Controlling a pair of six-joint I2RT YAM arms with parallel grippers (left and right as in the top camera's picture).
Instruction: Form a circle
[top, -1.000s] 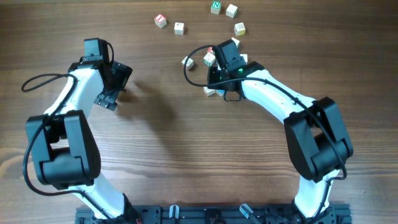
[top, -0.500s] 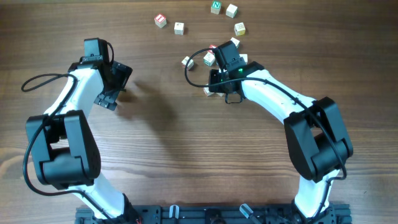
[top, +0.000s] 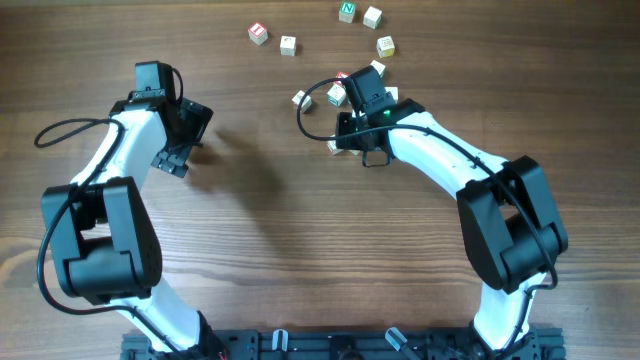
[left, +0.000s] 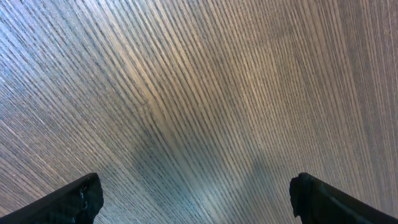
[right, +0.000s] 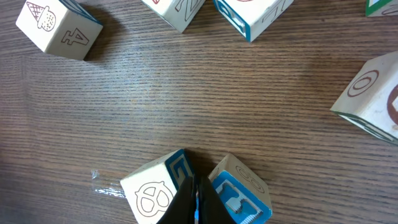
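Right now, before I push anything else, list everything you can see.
wooden cubes: about ten showing overhead, pale with red, green or blue faces, scattered loosely at the far middle-right of the table; some may be hidden under the right arm; no ring
table: one, brown wood grain, under everything
left gripper: one, black, open, over bare wood left of the cubes
right gripper: one, black, shut, tip between two blue-edged cubes

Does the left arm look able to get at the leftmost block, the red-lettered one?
Probably yes: the left gripper is open, and only bare table lies between it and the red-lettered block.
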